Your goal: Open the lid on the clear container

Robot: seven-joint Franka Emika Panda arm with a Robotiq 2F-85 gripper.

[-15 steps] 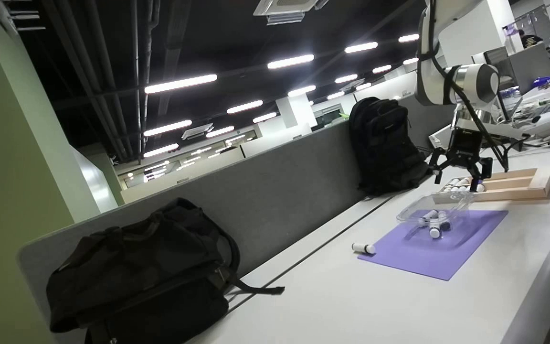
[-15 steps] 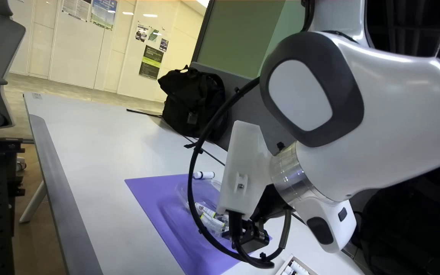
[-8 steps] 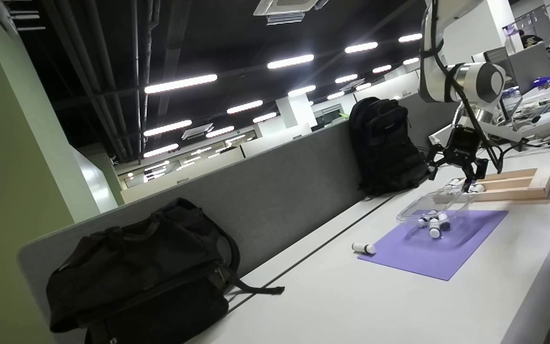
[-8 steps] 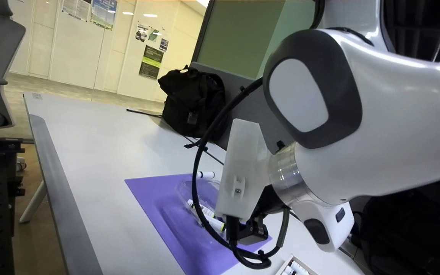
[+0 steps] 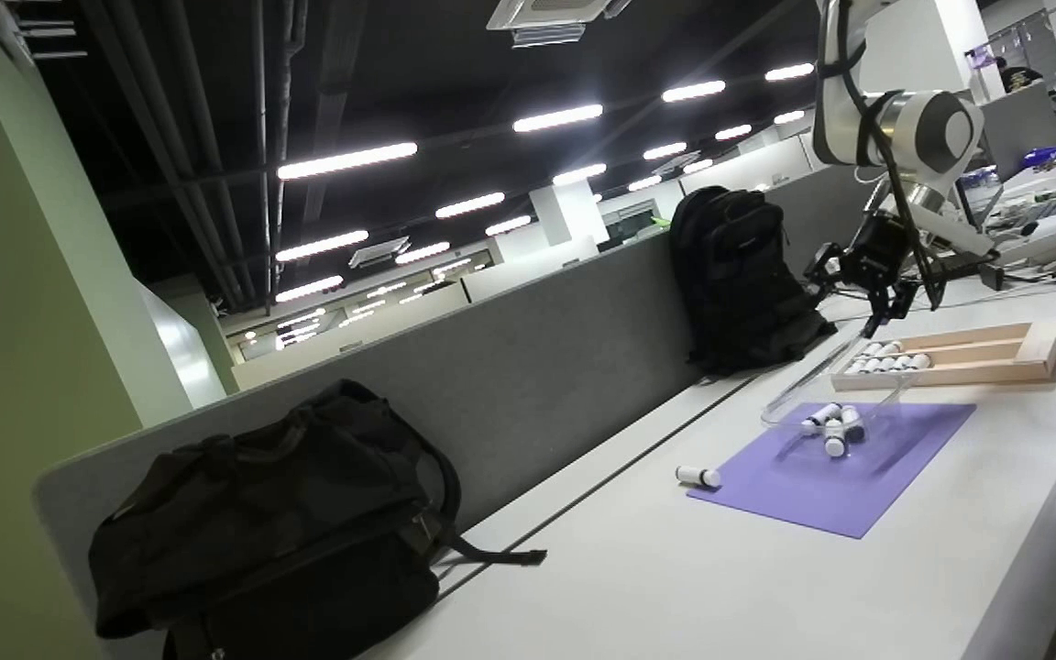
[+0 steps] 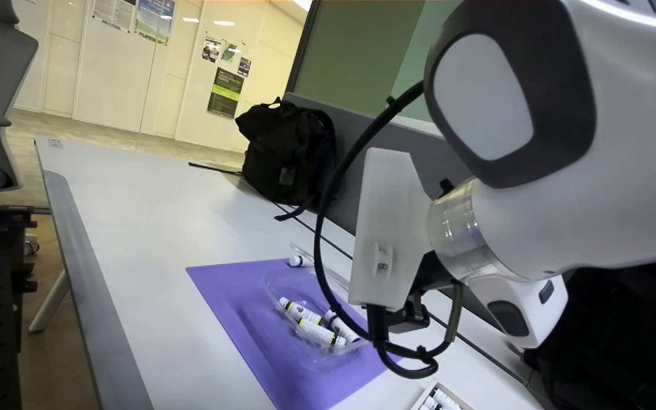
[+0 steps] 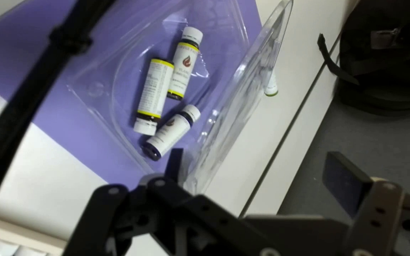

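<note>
The clear container [image 7: 94,89] lies on the purple mat with several small white-labelled bottles [image 7: 155,89] inside it. Its hinged clear lid [image 7: 242,94] is swung up and stands steeply on the partition side; it shows edge-on as a thin slanting strip in an exterior view [image 5: 812,376]. My gripper [image 7: 261,174] is open with nothing between its fingers. One fingertip is at the lid's near end, on its inner side; whether it touches the lid I cannot tell. The other finger is far off over the partition side. In an exterior view the gripper [image 5: 844,304] is tilted above the lid's top end.
A loose bottle [image 5: 698,477] lies at the corner of the purple mat [image 5: 844,513]. A wooden tray [image 5: 995,371] with bottles stands beside the container. Black backpacks [image 5: 743,275] lean against the grey partition [image 5: 574,339] along the table's back edge.
My gripper has risen, tilted and moved toward the partition. The lid has swung up from a low angle to a steep one. The bottles stay in place.
</note>
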